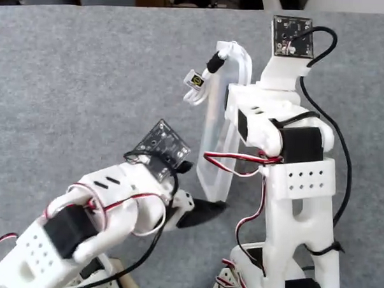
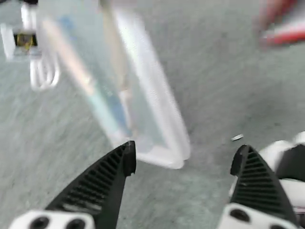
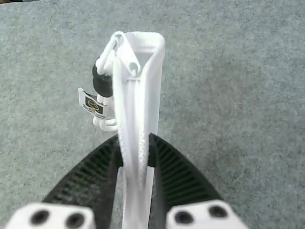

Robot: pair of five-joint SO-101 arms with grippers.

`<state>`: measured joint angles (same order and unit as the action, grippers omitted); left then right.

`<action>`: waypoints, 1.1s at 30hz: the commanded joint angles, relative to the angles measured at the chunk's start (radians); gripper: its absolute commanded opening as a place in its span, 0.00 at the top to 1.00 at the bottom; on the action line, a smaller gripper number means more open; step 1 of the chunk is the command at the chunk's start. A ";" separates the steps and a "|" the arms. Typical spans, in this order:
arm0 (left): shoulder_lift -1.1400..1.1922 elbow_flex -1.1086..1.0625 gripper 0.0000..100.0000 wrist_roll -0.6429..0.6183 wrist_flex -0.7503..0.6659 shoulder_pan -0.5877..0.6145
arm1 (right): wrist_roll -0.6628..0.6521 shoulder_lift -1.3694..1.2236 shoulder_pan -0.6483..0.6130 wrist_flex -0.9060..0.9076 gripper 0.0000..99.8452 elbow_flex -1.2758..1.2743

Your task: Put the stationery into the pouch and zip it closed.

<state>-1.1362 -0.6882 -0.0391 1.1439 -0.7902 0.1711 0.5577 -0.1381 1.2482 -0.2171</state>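
Note:
The clear pouch (image 1: 216, 151) is held on edge above the grey cloth, and pens (image 2: 100, 105) show through its wall. My right gripper (image 3: 136, 148) is shut on the pouch's white zipper edge (image 3: 138, 95). The zipper slider (image 3: 131, 64) sits at the far end of that edge, with a cord loop and small tag (image 3: 93, 105) hanging from it. My left gripper (image 2: 183, 155) is open just short of the pouch's near bottom corner (image 2: 162, 152), one black finger (image 1: 205, 211) beside that corner. The tag (image 1: 196, 80) hangs at the pouch's far end.
The right arm's white body (image 1: 299, 180) stands close beside the pouch, with red wires (image 1: 232, 162) looping against it. A pale wooden block (image 1: 125, 283) lies by the left arm's base. Grey cloth (image 1: 73, 81) stretches bare to the left.

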 commanded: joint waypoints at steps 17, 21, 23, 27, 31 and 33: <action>0.002 -0.245 0.66 0.049 -0.338 -0.041 | -0.044 0.171 0.000 -0.120 0.99 -0.156; 0.009 -0.220 0.68 0.176 -0.382 0.065 | -0.115 0.225 0.005 -0.114 0.99 -0.165; 0.012 -0.240 0.70 0.198 -0.427 0.130 | -0.121 0.231 0.003 -0.106 0.99 -0.160; 0.008 -0.297 0.69 0.218 -0.459 0.162 | -0.126 0.220 0.005 -0.106 0.99 -0.160; 0.009 -0.332 0.68 0.216 -0.465 0.220 | -0.126 0.220 0.006 -0.100 0.99 -0.145; 0.011 -0.351 0.68 0.210 -0.465 0.237 | -0.126 0.220 0.006 -0.097 0.99 -0.124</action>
<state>-1.1270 -1.0365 0.1665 0.7066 -0.5846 0.0545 0.7511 -0.1396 1.1500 -0.3890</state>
